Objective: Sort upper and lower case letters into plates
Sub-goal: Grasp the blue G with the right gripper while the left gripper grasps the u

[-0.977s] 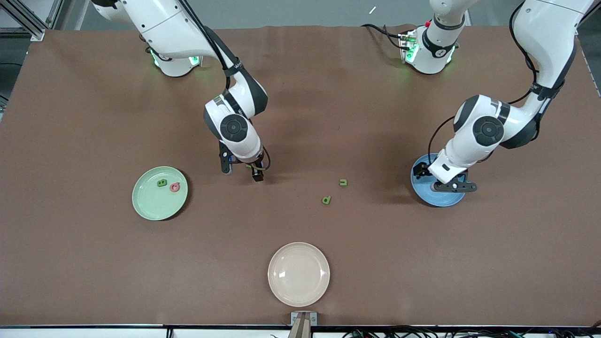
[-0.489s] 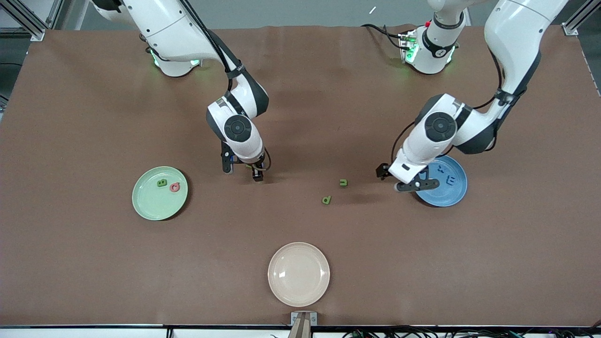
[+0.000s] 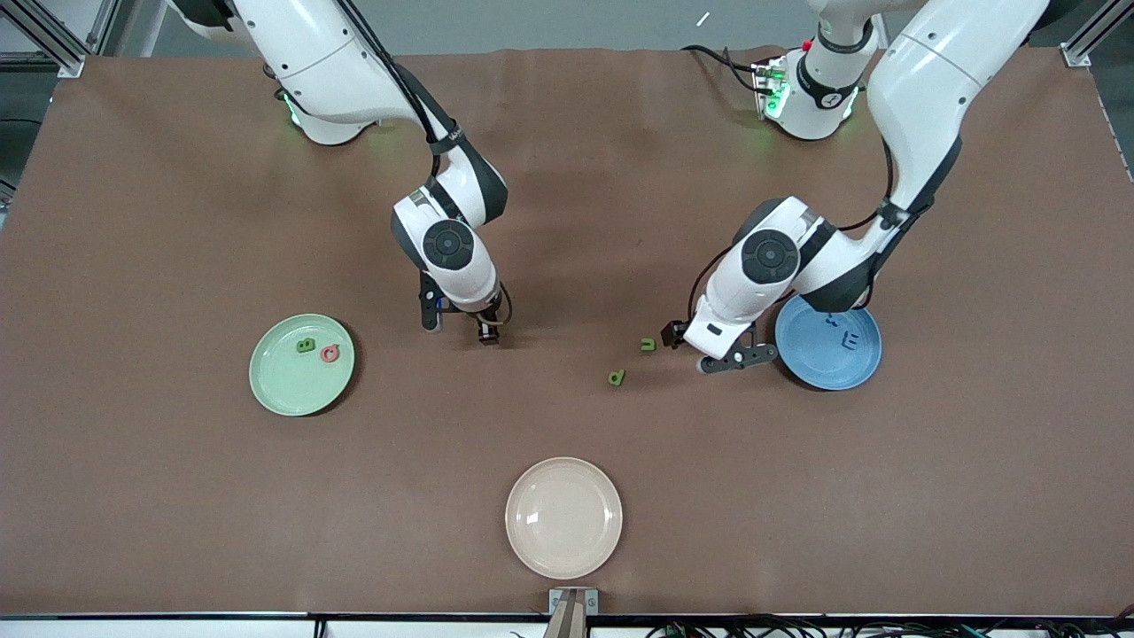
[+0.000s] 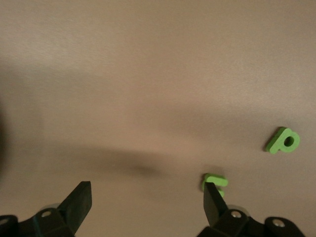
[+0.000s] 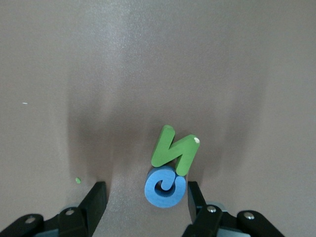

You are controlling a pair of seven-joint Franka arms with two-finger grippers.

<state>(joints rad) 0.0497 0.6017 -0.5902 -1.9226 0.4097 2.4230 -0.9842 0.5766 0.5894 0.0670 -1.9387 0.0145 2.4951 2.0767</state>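
My right gripper (image 5: 146, 200) is down at the table near the middle, open, with a blue curled letter (image 5: 165, 190) between its fingers, close against one finger (image 5: 195, 197). A green N (image 5: 175, 148) lies touching the blue letter. My left gripper (image 3: 706, 349) is open and low over the table beside the blue plate (image 3: 833, 377), one fingertip (image 4: 212, 200) next to a small green letter (image 4: 216, 181). A second green letter (image 3: 617, 377) lies nearer the front camera. The mint green plate (image 3: 288, 394) holds a green letter (image 3: 306, 346) and a pink one (image 3: 330, 354). The blue plate holds dark blue letters (image 3: 848, 338).
A cream-white plate (image 3: 563, 517) with nothing on it sits close to the table's front edge, midway between the arms. Brown table surface stretches between the plates.
My left arm has swung from over the blue plate toward the middle, to beside the green letters. My right gripper has stayed in place and its jaws have narrowed around the blue letter.
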